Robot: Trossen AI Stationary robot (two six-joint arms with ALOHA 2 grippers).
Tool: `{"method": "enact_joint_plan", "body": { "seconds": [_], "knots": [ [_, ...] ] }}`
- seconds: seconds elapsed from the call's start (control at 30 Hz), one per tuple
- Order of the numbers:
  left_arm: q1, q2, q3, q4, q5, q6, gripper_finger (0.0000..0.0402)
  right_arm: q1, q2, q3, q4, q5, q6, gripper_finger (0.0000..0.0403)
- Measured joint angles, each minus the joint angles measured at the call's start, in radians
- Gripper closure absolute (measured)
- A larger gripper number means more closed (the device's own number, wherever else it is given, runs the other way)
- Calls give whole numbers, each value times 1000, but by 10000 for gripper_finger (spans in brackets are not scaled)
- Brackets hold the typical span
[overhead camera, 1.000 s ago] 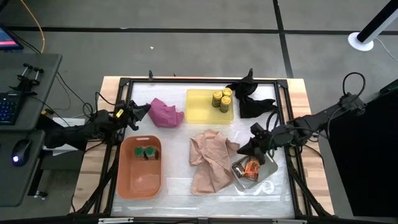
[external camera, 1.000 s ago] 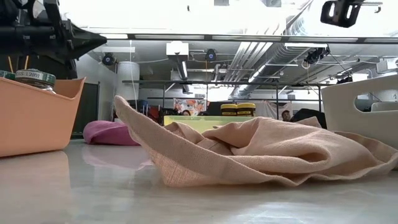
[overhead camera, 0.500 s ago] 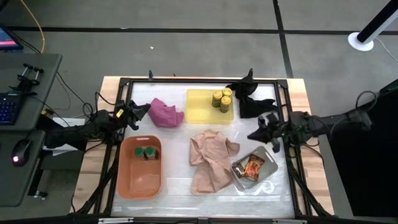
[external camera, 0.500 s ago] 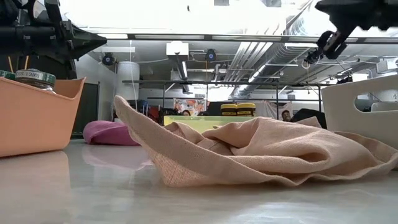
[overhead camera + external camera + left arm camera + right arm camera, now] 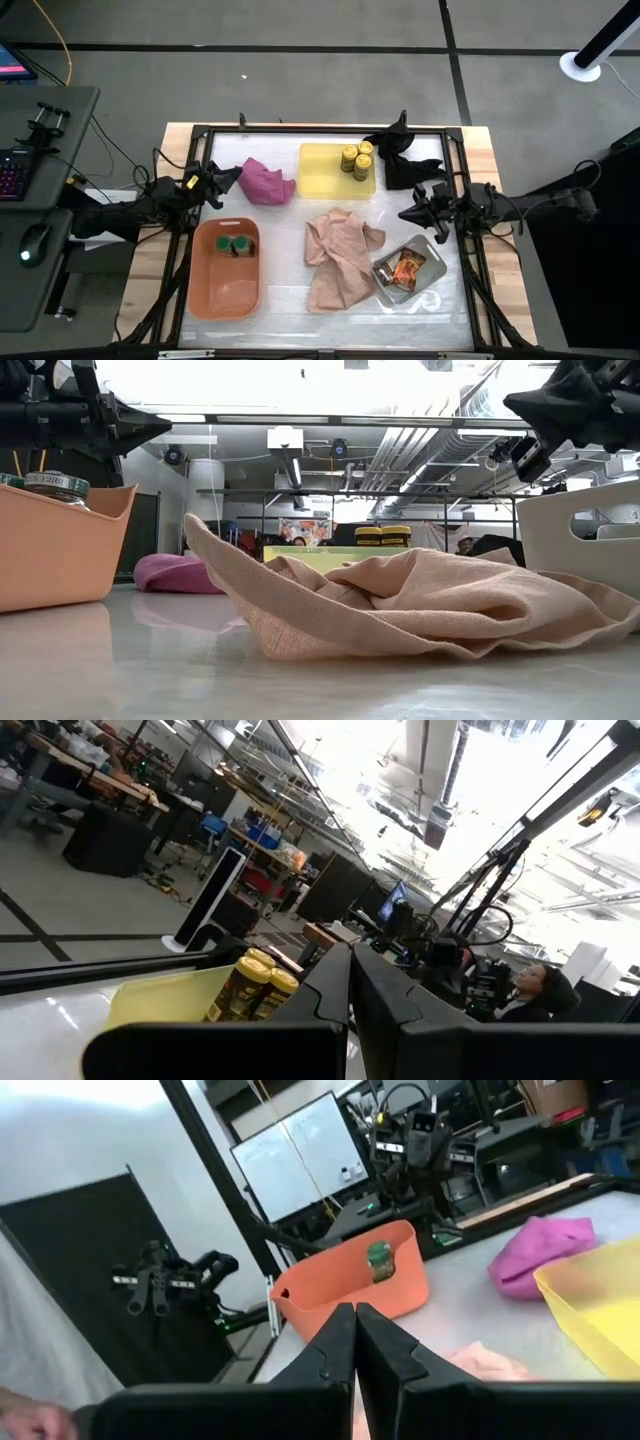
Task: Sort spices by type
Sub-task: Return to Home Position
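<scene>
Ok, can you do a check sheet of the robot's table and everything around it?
Surface: pale glossy table, nothing spilled seen.
Job's things: yellow-lid jars in yellow tray; green-lid jars in orange bin; orange packets in grey tray.
Clutter: pink cloth, tan cloth, black cloth.
Grippers: left gripper shut, empty, beside pink cloth; right gripper shut, empty, between black cloth and grey tray.
Cables: black cables left of the table.
Surroundings: desk with mouse at left; person in left wrist view.

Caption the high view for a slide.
Yellow-lid jars in yellow tray, green-lid jars in orange bin, packets in grey tray.
</scene>
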Motion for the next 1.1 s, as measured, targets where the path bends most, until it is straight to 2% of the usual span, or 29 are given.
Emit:
{"method": "enact_joint_plan", "body": {
  "seconds": [0.53, 0.7, 1.1],
  "knots": [
    [0, 0, 0, 0, 0, 0, 401, 0, 0, -55, 2, 83, -103, 403],
    [0, 0, 0, 0, 0, 0, 401, 0, 1, -55, -137, 139, -113, 403],
    [0, 0, 0, 0, 0, 0, 401, 0, 1, -55, -380, 138, -113, 402]
  ]
}}
